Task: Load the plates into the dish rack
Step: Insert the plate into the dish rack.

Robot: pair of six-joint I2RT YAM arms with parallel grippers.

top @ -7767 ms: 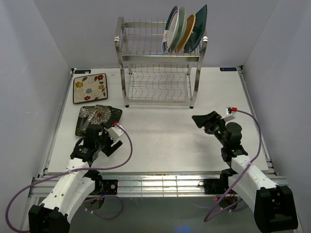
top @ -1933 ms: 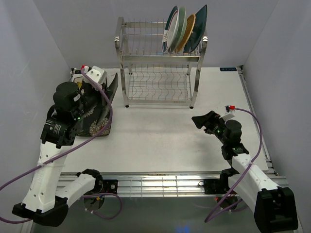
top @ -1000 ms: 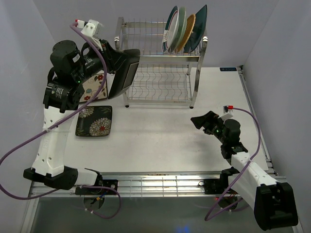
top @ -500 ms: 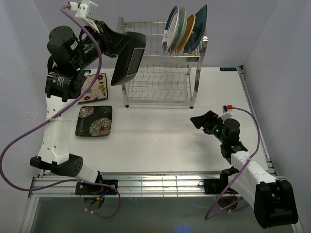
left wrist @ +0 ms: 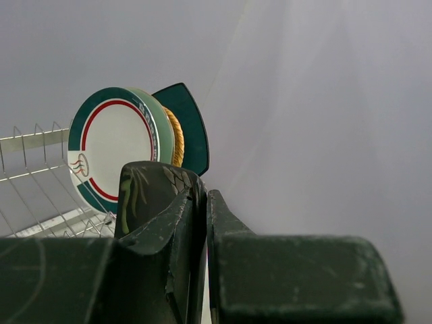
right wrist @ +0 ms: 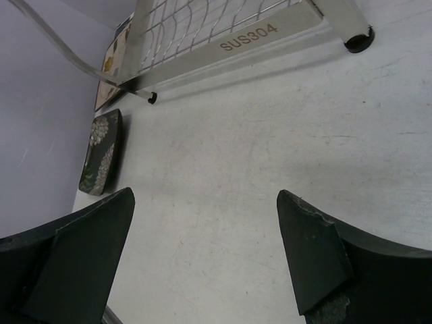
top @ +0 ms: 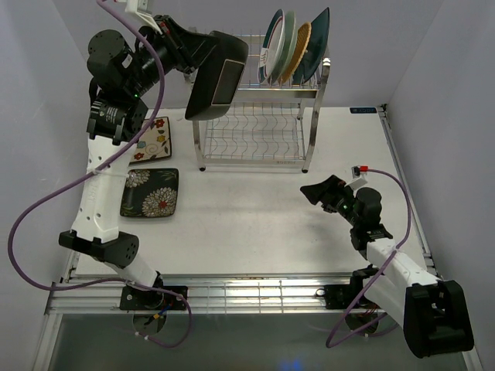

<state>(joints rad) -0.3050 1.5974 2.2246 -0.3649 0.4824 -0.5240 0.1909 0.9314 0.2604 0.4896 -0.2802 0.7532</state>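
Observation:
My left gripper (top: pixel 204 49) is raised high at the upper left of the dish rack (top: pixel 255 93), shut on the rim of a dark floral plate (top: pixel 219 77) that hangs on edge beside the rack's top tier. In the left wrist view that dark floral plate (left wrist: pixel 156 196) sits clamped in the gripper (left wrist: pixel 205 216). Several plates (top: pixel 294 46) stand in the top tier's right end: a white striped-rim plate (left wrist: pixel 111 145), pale green, woven orange and a teal plate (left wrist: pixel 190 125). My right gripper (top: pixel 317 192) hovers low over the table, open and holding nothing.
A cream floral rectangular plate (top: pixel 151 139) and a second dark floral plate (top: pixel 151 192) lie flat on the table left of the rack. The right wrist view shows the rack's base rail (right wrist: pixel 250 37) and the dark floral plate (right wrist: pixel 101 152) beyond the open gripper (right wrist: pixel 206 196).
My left arm has lifted the dark floral plate off the table and carried it up and rightward to the rack's top-left corner. The right arm has barely moved.

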